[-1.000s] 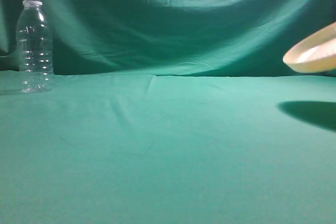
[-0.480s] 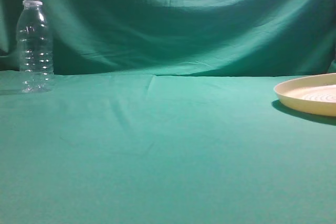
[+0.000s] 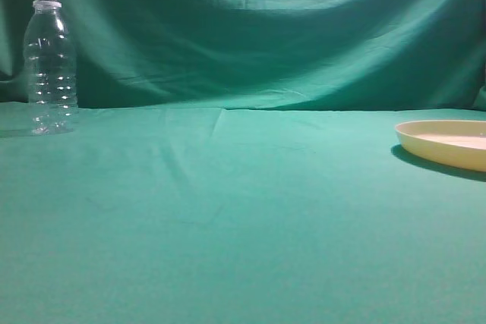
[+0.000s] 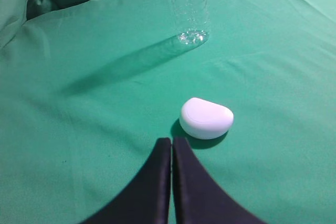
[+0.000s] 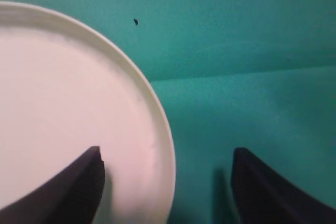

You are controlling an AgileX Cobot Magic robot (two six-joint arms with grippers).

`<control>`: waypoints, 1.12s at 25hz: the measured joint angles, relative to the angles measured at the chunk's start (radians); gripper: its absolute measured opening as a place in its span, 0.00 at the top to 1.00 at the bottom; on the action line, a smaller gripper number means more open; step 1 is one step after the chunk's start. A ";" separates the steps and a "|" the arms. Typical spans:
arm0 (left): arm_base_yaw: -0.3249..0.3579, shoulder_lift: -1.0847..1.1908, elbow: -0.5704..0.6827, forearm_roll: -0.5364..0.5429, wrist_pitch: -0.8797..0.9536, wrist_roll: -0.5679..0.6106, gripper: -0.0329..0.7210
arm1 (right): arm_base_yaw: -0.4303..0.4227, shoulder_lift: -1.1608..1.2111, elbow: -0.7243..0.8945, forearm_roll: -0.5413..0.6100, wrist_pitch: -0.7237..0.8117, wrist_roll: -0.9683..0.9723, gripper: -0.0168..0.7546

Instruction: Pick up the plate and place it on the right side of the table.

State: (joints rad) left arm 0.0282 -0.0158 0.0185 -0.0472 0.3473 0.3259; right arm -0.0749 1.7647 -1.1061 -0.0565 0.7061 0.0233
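Observation:
The cream-yellow plate [image 3: 444, 142] lies flat on the teal table [image 3: 243, 218] at the right edge of the exterior view. In the right wrist view the plate [image 5: 68, 108] fills the left half. My right gripper [image 5: 168, 169] is open, its jaws wide apart and straddling the plate's rim: one finger over the plate's inside, the other over the cloth outside. My left gripper [image 4: 171, 145] is shut and empty, low over the cloth. Neither gripper shows in the exterior view.
A clear ribbed bottle [image 3: 50, 62] stands at the far left of the table; its base shows in the left wrist view [image 4: 191, 30]. A small white rounded object [image 4: 206, 117] lies just ahead of the left gripper. The wrinkled green backdrop [image 3: 250, 28] hangs behind.
The plate came down from a tilted position in the air at the right edge to lie flat on the table. The bottle has not moved.

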 joint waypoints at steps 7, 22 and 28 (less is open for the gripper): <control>0.000 0.000 0.000 0.000 0.000 0.000 0.96 | -0.001 -0.138 -0.203 0.130 0.250 -0.056 0.66; 0.000 0.000 0.000 0.000 0.000 0.000 0.96 | -0.001 -0.887 0.032 0.448 0.223 -0.362 0.98; 0.000 0.000 0.000 0.000 0.000 0.000 0.96 | -0.001 -1.187 0.205 0.480 0.178 -0.414 0.98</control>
State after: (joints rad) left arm 0.0282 -0.0158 0.0185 -0.0472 0.3473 0.3259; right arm -0.0758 0.5776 -0.9016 0.4235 0.8845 -0.3912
